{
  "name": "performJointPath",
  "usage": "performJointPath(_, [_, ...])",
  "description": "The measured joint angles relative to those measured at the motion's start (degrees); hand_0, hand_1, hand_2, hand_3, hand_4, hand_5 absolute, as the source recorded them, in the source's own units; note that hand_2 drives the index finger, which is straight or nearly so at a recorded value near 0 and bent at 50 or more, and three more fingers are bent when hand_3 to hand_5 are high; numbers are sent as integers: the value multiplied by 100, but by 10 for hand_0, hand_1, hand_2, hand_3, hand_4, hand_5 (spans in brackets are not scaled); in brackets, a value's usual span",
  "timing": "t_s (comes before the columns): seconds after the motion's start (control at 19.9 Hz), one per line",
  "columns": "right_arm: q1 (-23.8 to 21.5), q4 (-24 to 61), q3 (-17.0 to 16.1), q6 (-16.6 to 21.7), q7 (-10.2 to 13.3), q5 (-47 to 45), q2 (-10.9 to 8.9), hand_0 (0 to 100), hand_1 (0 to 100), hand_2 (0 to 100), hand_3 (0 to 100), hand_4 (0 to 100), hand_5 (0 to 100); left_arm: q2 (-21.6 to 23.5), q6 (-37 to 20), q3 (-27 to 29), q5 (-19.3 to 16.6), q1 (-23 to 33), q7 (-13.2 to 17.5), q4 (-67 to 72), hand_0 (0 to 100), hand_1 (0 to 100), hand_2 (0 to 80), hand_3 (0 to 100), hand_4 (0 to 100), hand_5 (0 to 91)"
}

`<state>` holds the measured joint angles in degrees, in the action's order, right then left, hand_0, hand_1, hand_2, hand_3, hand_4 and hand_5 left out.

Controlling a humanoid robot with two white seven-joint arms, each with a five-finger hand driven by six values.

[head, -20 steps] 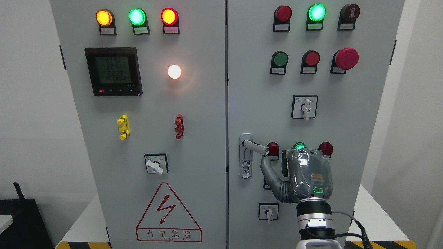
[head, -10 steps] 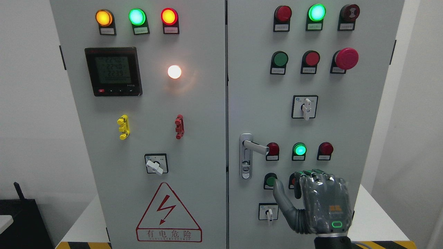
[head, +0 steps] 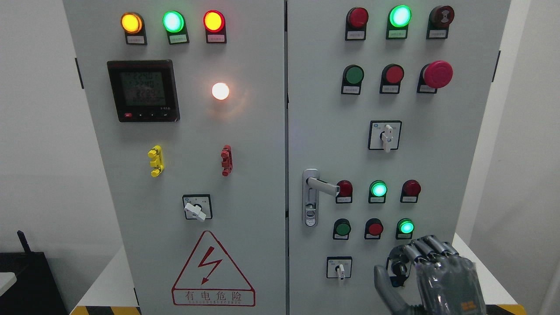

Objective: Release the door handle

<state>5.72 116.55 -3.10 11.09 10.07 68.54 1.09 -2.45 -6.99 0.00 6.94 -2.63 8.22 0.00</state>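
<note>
I see the silver door handle [head: 323,186] level at frame centre; my right hand [head: 431,280], lower right, fingers loosely curled, grips nothing.

White walls [head: 35,131] flank both sides; a black box [head: 26,280] sits far left of the fingers, beside yellow-black floor tape [head: 105,309].

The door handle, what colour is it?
Shiny silver-grey metal. The door handle shows clearly in the head view.
</note>
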Motion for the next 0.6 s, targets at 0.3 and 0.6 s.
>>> performJointPath(0.3, [-91,115,-222,28,-30,-256,-46,478,50,21,67,0,0,0,0,0,0,0,0,0,120,389,0,0,0,0])
performJointPath(0.6, [-158,182,-318,58,-75,-347,-73,464,70,22,75,0,0,0,0,0,0,0,0,0,120,389,0,0,0,0])
